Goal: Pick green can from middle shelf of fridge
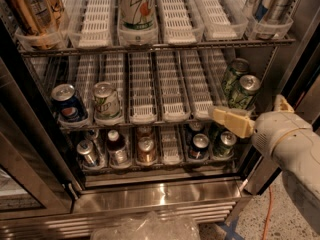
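Two slim dark green cans stand at the right end of the middle shelf (142,121) of the fridge (150,196): the front green can (244,91) and a second one behind it (233,73). My gripper (248,107) is open at the shelf's front right. Its cream left finger (231,121) lies just below and left of the front can, and its right finger (281,103) shows to the can's right. The front can stands between and a little beyond the fingers, not gripped. My white arm (292,154) comes in from the lower right.
A blue can (68,103) and a pale green-labelled can (106,100) stand at the shelf's left. The top shelf holds amber cans (30,6) and a white-green can (136,6). The bottom shelf holds several cans and bottles (145,149). An orange cable (268,209) lies on the floor.
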Available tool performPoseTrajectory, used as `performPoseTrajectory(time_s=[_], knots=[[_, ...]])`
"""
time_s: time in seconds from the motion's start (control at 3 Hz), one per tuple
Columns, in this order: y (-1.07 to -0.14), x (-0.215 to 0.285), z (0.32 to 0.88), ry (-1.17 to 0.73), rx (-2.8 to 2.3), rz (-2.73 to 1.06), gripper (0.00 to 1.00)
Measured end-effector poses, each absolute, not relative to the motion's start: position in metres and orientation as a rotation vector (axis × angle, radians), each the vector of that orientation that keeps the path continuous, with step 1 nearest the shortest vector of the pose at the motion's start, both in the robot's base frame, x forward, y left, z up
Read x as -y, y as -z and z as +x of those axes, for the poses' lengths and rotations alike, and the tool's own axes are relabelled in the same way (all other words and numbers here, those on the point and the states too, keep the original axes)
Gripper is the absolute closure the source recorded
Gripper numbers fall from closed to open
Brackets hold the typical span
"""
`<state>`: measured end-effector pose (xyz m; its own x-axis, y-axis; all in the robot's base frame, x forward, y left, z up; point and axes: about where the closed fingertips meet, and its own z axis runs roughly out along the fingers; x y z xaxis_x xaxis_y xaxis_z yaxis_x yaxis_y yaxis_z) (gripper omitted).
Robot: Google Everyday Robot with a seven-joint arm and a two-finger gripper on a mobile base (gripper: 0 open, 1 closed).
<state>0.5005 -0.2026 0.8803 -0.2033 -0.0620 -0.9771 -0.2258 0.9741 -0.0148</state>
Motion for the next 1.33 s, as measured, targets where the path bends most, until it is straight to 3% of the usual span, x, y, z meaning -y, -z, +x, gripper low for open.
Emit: performPoseTrajectory(time_s=[1.33], knots=[[-0.8532, 0.2184, 0.4997, -0.115, -1.826, -0.215, 0.0]])
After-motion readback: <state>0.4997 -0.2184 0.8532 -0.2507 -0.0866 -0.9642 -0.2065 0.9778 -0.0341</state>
